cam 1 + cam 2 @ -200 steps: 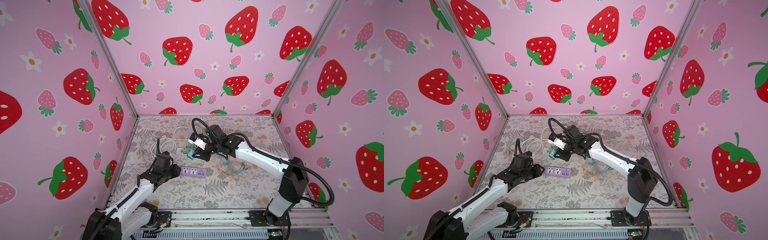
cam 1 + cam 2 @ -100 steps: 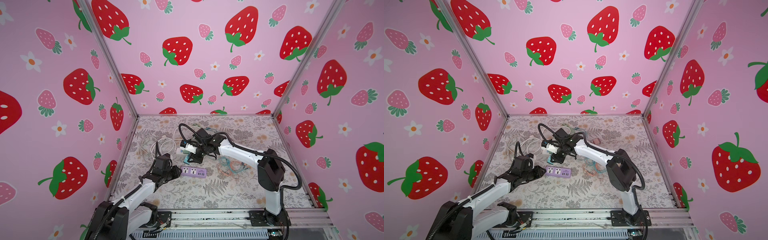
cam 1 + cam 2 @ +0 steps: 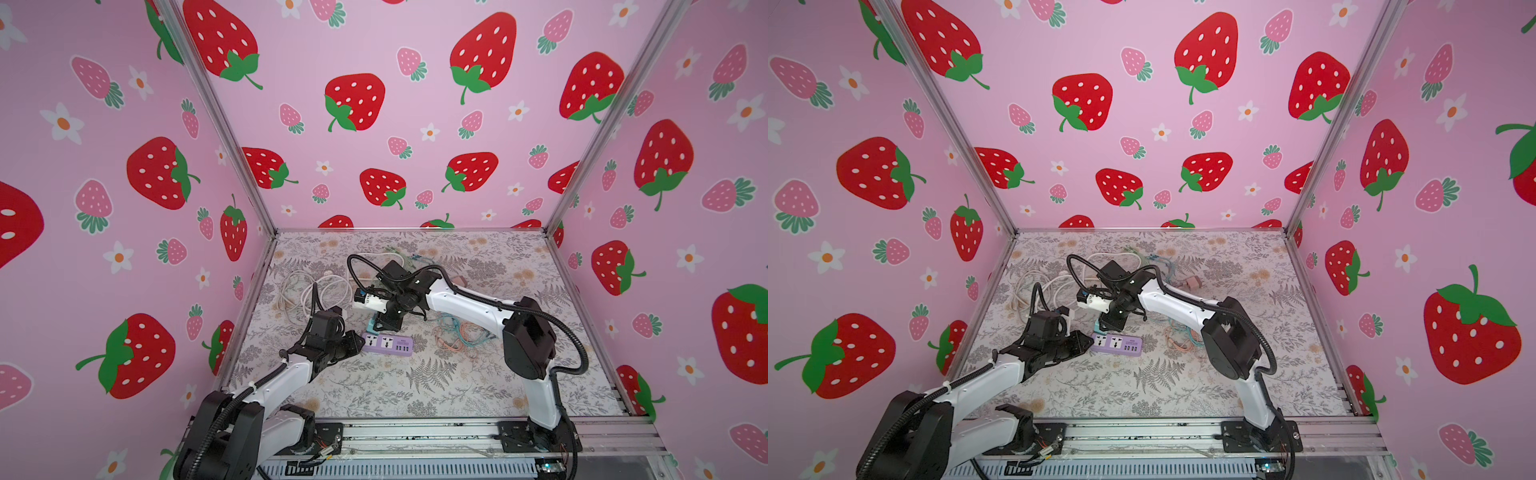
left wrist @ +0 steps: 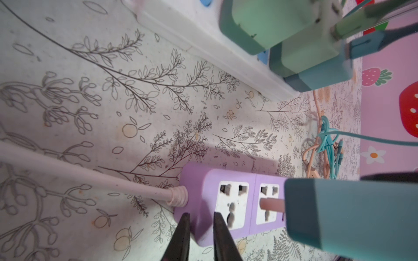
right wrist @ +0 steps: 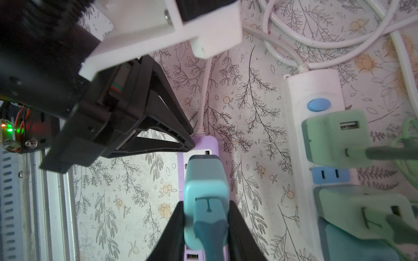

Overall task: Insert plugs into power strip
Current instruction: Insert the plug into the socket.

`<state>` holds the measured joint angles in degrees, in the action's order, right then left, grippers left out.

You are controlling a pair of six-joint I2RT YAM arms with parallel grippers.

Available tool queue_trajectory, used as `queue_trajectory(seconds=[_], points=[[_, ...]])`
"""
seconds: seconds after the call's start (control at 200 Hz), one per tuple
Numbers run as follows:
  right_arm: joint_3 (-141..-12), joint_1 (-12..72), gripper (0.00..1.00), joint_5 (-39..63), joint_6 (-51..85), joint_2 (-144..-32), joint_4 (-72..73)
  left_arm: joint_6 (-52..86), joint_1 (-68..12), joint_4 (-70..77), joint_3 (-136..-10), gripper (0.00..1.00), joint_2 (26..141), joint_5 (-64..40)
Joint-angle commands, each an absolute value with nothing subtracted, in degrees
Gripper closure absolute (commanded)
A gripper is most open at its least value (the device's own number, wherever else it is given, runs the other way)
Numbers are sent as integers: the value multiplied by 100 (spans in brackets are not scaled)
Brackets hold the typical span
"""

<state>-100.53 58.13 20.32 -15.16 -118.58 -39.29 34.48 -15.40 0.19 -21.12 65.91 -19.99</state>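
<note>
The floral table [image 3: 415, 386] carried two strips left of centre: a white power strip [image 5: 316, 90] on the far side, already holding two mint plugs [image 5: 337, 137], and the purple power strip [image 3: 388, 344] just nearer, both of its sockets empty. To the right lay a tangle of loose cables [image 3: 457, 336].

Within the last second the right arm [image 3: 469, 303] had swung leftward and nearer, from over the white strip to directly above the purple one. The left arm [image 3: 282, 374] had kept to the strip's left end. Its left gripper [image 4: 201, 214], a second earlier spread wider, had drawn its jaws in around the cord-end corner and appeared to pinch it.

The right gripper [image 5: 206, 202] was clamped on the sides of the teal plug [image 5: 205, 178], cable trailing back between the fingers. In the left wrist view a prong [image 4: 271, 203] pointed at the second socket from the cord and was not yet seated.

Judged from this, the strip was now braced and the plug lined up, so pressing in looked like the step due; a small offset could jam the prongs on the socket face
</note>
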Motion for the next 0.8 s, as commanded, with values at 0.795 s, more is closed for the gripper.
queue_trajectory(seconds=[0.795], points=[[-10974, 6073, 100, 1484, -1775, -12686, -4887, 3494, -1447, 366, -1750, 82, 6487, -2130]])
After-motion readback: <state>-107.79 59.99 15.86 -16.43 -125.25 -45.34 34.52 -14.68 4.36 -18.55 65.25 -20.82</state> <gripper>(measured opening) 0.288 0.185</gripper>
